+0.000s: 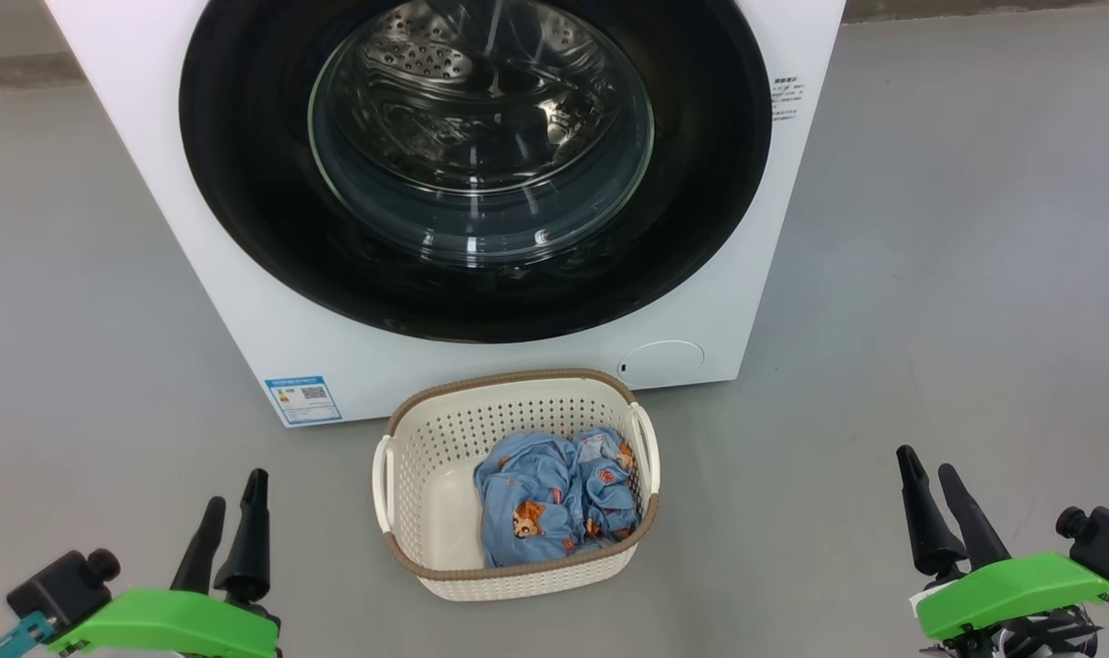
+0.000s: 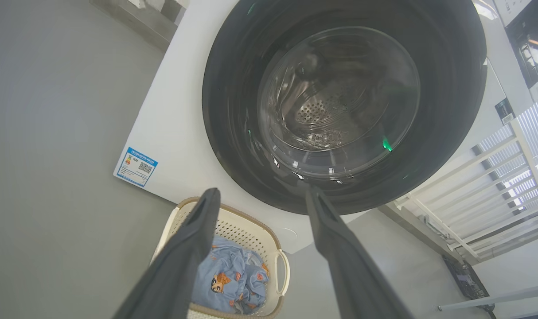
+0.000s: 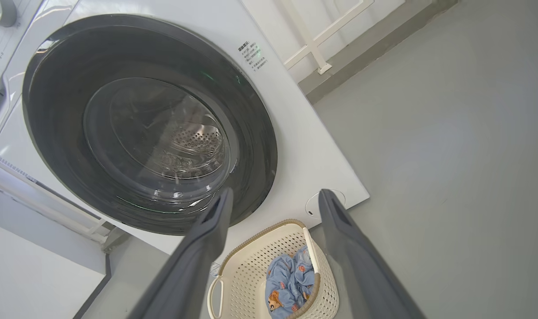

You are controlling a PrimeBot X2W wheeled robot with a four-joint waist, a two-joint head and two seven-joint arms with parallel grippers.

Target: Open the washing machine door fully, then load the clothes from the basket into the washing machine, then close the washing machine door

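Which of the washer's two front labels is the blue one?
The sticker at the lower left corner; the label at upper right is plain dark print.

The white washing machine [image 1: 235, 302] has its black-rimmed, glass-centred door [image 1: 244, 183] shut. Just in front sits the cream basket [image 1: 509, 379], upright, holding crumpled blue clothes [image 1: 545, 498].

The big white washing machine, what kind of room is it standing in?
Probably a laundry room. A big white front-loading washing machine stands on the plain grey floor, its round black-rimmed glass door shut, with a small cream perforated plastic basket of blue cartoon-print clothes before it.
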